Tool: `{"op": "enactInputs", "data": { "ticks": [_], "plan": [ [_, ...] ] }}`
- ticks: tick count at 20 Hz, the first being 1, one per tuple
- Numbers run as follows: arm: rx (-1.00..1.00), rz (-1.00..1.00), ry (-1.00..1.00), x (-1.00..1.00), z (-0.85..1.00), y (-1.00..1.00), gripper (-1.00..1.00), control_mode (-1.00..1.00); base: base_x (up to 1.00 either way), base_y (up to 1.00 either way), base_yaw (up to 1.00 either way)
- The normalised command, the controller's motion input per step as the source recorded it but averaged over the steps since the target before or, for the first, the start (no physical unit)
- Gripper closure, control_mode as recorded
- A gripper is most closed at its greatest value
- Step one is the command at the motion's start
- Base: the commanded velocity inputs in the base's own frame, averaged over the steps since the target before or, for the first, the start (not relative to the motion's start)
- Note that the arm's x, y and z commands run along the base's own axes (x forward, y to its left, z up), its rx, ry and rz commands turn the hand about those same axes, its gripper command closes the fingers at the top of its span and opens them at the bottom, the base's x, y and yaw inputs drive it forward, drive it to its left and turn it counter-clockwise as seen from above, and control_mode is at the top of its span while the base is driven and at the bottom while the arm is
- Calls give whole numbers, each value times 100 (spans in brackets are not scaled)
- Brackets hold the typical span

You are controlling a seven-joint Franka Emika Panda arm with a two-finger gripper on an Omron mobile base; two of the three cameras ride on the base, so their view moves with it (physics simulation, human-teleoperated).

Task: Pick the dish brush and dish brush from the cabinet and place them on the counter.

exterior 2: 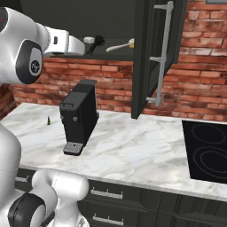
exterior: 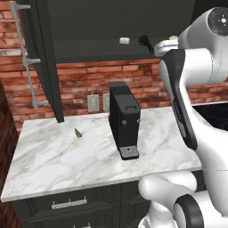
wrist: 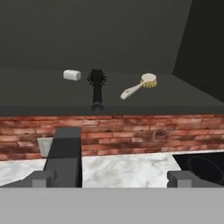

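We find the end effector fully open and empty, facing the cabinet shelf, where the black dish brush lies ahead and above, handle pointing toward us, the cream-handled dish brush angled to its right.

A black coffee machine stands before my brick wall, a white block shelved above it, a black cooktop alongside.

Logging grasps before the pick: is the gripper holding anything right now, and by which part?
Nothing is held. The gripper is open, short of the shelf where the black brush and cream brush lie.
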Motion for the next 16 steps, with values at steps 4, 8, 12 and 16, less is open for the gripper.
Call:
{"op": "enactInputs", "data": {
  "ticks": [4,8,12,16],
  "plan": [
    [5,-3,4,24,0,1,-100,-100,0,0,0],
    [7,0,6,25,0,5,-100,-100,0,0,0],
    [9,0,1,24,0,5,-100,-100,0,0,0],
    [3,0,-1,18,-2,1,-100,-100,0,0,0]
  ]
}}
